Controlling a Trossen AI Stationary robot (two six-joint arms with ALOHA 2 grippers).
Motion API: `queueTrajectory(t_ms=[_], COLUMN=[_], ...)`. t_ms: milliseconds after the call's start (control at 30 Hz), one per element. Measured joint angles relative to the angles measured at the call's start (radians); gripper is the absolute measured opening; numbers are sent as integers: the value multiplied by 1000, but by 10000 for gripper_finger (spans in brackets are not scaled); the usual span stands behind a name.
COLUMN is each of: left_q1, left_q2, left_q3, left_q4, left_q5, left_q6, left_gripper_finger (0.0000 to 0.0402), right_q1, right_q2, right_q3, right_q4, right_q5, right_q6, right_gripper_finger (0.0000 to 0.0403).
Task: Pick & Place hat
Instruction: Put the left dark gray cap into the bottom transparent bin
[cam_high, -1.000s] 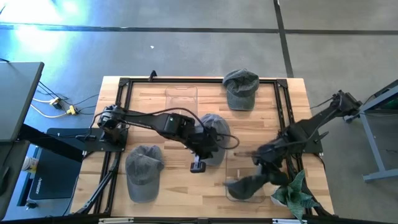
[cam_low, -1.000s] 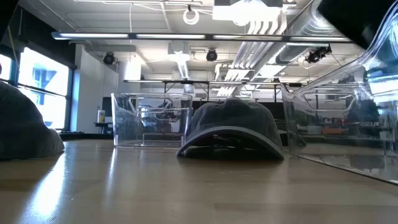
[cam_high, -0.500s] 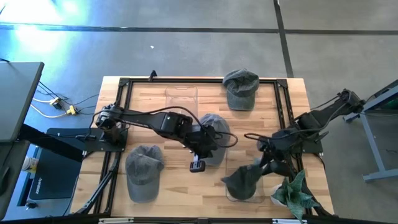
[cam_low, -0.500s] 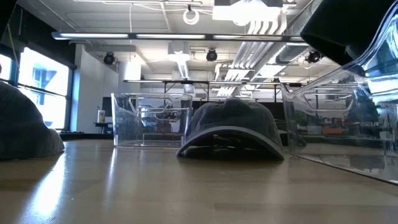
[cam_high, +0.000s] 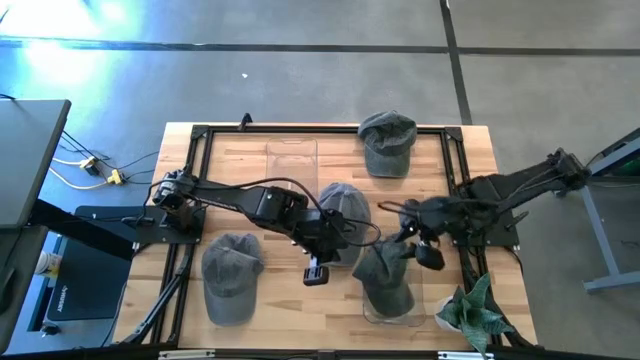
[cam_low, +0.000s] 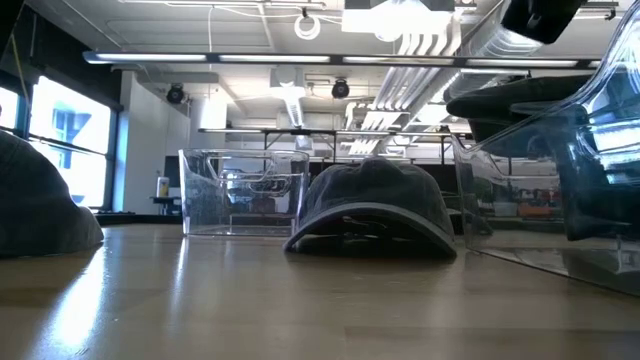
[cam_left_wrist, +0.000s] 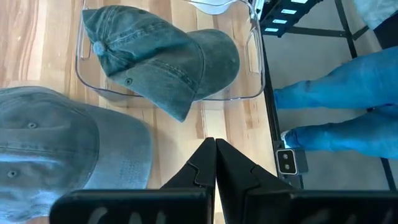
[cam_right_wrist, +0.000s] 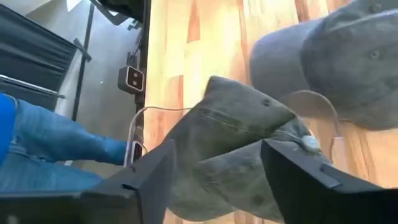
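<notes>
Hat (cam_high: 385, 278): in clear bin (cam_high: 420, 305), crown's side overhanging rim toward left claw (cam_left_wrist: 215, 163).
Right claw (cam_high: 425, 245): spread, empty, just above hat, nearer arm.
Left claw: pressed together, beside bin.

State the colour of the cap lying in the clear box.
Grey-green denim cap; the left wrist view shows it best.

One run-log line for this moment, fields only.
left gripper: shut, beside centre hat | right gripper: open, above hat | hat: lying in clear bin, crown's side over edge

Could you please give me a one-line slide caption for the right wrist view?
Right pincer open above a grey cap lying in the clear bin.
</notes>
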Motion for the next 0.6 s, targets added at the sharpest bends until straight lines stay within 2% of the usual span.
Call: queueTrajectory(t_ms=[133,267,333,467,600], left_q1=[-1,-20,-27,9,71], left_q2=[0,0,-1,3,3], left_q3=[0,-19,-83,-279,-456], left_q4=[-17,-35,46,278,573], left_q5=[1,-25,-21,81,152], left_q6=[-56,-174,-208,-324,-470], left_gripper_finger=[4,4,5,19,57], right_q1=[-100,-151,-166,-148,-53], right_q2=[0,1,0,-38,-123], right_q3=[-57,-119,-125,-125,-125], right_q4=[-5,-6,-23,-53,-88], right_q5=[-64,-80,-93,-141,-75], right_q6=[-99,-180,-154,-39,92], right_gripper_finger=[277,282,276,260,245])
